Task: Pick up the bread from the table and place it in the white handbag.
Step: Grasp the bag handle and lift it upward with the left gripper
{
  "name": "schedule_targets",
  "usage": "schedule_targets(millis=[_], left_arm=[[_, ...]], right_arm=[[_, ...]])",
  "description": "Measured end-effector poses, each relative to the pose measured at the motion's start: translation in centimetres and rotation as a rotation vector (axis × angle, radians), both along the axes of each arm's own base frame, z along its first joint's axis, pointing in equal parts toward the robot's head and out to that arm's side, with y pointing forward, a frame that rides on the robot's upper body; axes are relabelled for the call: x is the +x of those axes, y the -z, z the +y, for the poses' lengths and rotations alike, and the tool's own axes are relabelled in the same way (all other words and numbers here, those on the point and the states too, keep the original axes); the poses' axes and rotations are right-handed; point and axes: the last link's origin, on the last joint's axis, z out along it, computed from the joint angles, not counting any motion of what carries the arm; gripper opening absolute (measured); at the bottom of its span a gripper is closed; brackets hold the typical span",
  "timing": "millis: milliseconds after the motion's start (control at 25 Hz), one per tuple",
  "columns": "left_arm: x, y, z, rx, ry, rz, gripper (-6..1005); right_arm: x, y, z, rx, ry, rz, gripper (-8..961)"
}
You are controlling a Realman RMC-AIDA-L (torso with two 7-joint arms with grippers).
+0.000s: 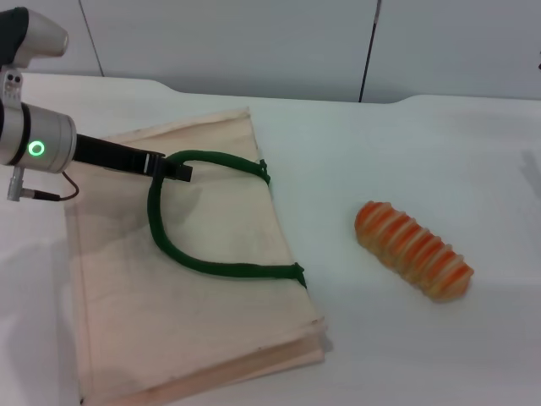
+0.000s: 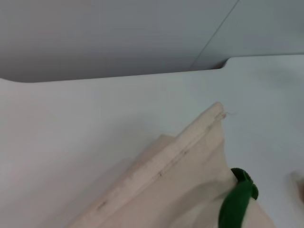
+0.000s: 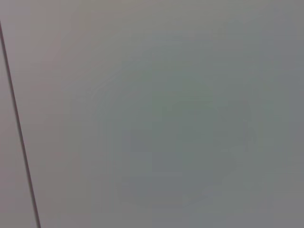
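The bread [image 1: 413, 250], an orange loaf with cream ridges, lies on the white table [image 1: 406, 144] to the right of the white handbag [image 1: 194, 313]. The handbag lies flat, its dark green handle [image 1: 203, 265] looped on top. My left gripper [image 1: 173, 167] reaches in from the left at the far end of that loop and is closing on the handle. The left wrist view shows the handbag's edge [image 2: 190, 156] and a piece of the green handle [image 2: 237, 199]. My right gripper is out of view; its wrist view shows only a plain grey surface.
A grey wall panel [image 1: 254, 42] runs behind the table's far edge. Bare tabletop lies between the handbag and the bread and around the bread.
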Motion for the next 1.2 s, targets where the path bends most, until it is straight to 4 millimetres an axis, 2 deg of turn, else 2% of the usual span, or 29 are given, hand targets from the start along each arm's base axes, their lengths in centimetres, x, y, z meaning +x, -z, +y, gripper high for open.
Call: schedule_targets(millis=[320,640,1080,1200], left_arm=[[0.6,-0.4,0.3,0.078,0.034,-0.095,242],[2.1,-2.7,0.0,0.178,0.161,-0.298,141],[4.7,-7.6,-1.1,0.221,0.371,-0.488,146],[4.8,-8.4,-1.2,0.221,0.384,-0.493,147]], right_arm=[[0.1,0.0,0.0,-0.001,0.004,0.000,892],[0.0,0.0,0.1,-0.009,0.007,0.049,892],[-0.8,-0.7,0.6,-0.079,-0.038,0.187,891],[-1.3,-1.2,0.9,-0.126,-0.067,0.234,891]])
